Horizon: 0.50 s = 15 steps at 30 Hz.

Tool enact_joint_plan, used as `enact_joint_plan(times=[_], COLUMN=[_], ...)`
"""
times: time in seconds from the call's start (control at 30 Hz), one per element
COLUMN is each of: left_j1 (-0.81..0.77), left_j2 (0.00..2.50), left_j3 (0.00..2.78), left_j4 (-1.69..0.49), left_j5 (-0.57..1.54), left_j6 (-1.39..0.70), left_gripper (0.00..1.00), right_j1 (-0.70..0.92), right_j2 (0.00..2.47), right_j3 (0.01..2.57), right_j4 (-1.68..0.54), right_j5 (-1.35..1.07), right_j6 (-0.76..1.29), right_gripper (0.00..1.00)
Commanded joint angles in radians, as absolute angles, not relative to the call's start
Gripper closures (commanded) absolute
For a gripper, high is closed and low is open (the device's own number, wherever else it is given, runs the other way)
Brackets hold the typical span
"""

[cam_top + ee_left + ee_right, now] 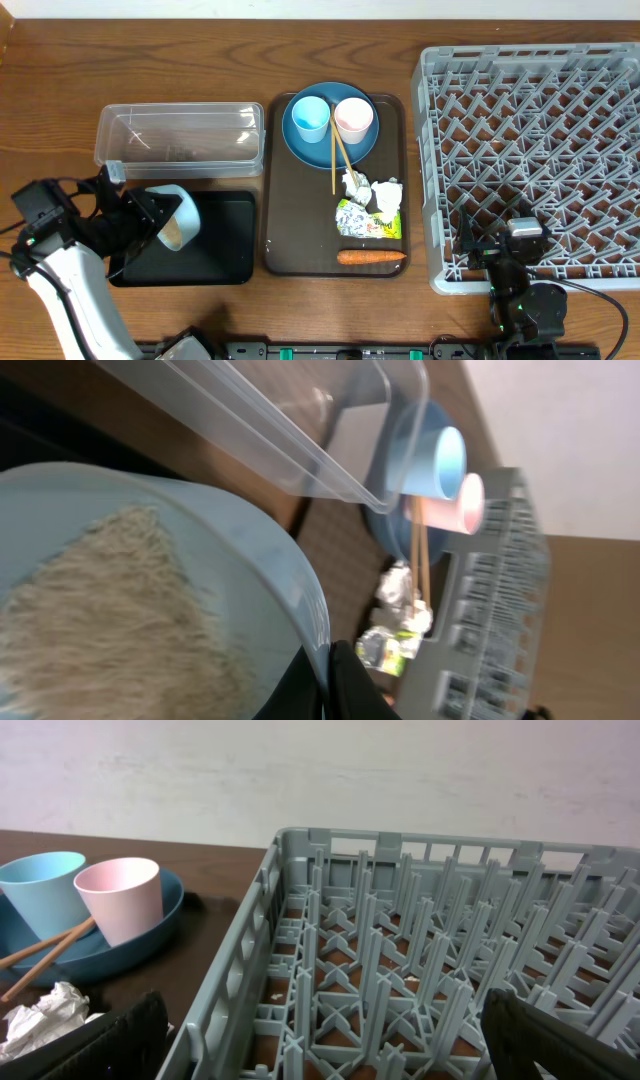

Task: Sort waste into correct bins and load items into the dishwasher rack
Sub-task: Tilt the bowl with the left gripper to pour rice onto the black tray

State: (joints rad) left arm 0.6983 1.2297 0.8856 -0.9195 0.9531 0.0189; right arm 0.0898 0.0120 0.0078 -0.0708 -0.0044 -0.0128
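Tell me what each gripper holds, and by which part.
Left gripper pinches the rim of the tilted white bowl with light blue inside, rice in it. Right gripper is open, holding nothing.

Fig.: robotics lab bench staged as dish-clearing stn: robot arm (pixel 75 285) at wooden table (pixel 60 70) w/ dishwasher rack (pixel 424 180), serving tray (pixel 300 220), bare white wall (pixel 300 770).

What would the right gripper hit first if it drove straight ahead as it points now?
Most likely the dishwasher rack: the open right gripper points into its grey pegs. The pink cup and blue plate sit left of that line. Depth is unclear.
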Motion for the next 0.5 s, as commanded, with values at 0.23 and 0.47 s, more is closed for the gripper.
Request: enact_joint_plan(times=[0.23,0.47], left_j1=[0.867,0.895], left_j2=[1.355,1.372], left_j3=[0.800,0.769], left_j4=[-0.927,-0.927], left_j5=[1.371,1.425], left_j6=[0.307,0.310], left_gripper=[0.94,0.94], right_j1=[0.081,0.081], right_j2=[0.006,0.006], right_j3=[0.005,0.005], right_j4=[-0.074,-0.074], right_j5=[-0.007,-0.008], right_j6=[-0.031,-0.031], right_gripper=[0.01,0.01])
